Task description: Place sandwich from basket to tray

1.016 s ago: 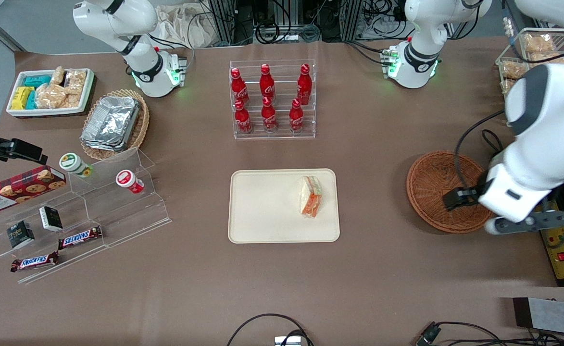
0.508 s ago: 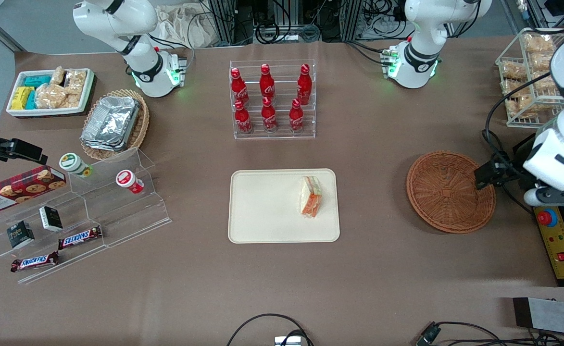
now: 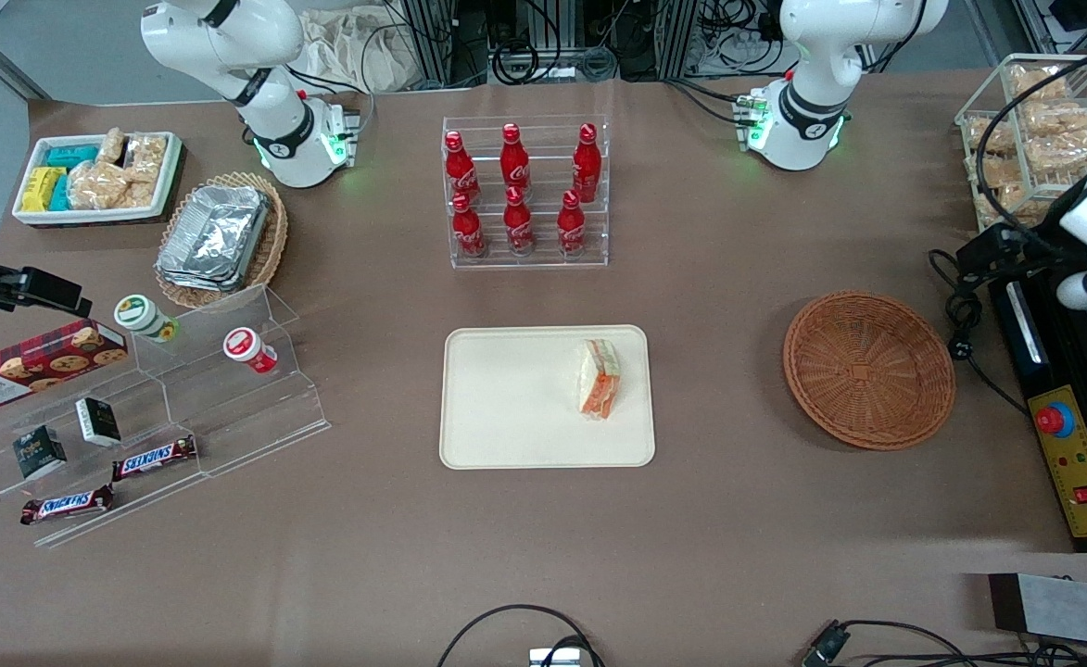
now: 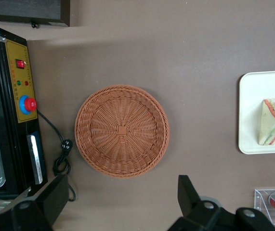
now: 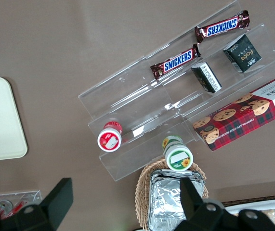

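One sandwich (image 3: 599, 378) lies on the single cream tray (image 3: 506, 435), well apart from the one round wicker basket (image 3: 867, 369), which holds nothing. The gripper (image 4: 123, 202) hangs above the table just beside the basket, its two fingers (image 4: 188, 192) spread wide around nothing. Six red cola bottles (image 3: 516, 190) stand in a clear rack.

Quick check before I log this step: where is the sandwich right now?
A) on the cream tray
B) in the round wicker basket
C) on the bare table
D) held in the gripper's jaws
A: the sandwich lies on the tray; the basket holds nothing, and the gripper hangs above the basket with its jaws open.
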Tool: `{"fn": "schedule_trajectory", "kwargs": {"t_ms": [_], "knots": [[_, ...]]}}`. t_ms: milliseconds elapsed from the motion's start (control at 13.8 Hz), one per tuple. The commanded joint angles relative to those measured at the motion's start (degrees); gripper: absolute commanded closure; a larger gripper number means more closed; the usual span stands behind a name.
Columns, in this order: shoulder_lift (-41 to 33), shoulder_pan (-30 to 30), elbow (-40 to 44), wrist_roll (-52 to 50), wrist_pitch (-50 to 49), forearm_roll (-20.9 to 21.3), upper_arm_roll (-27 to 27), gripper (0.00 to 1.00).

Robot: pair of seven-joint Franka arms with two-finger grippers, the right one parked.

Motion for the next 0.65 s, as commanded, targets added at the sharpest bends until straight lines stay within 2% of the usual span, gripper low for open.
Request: {"fn": "schedule_trajectory", "kwargs": {"t_ms": [0, 580], "knots": [[-3.0, -0.7, -2.5, 1.0, -0.5, 0.7, 0.4, 0.0], [-4.7, -0.4, -4.0, 1.0, -0.5, 0.0, 0.4, 0.0]]}}
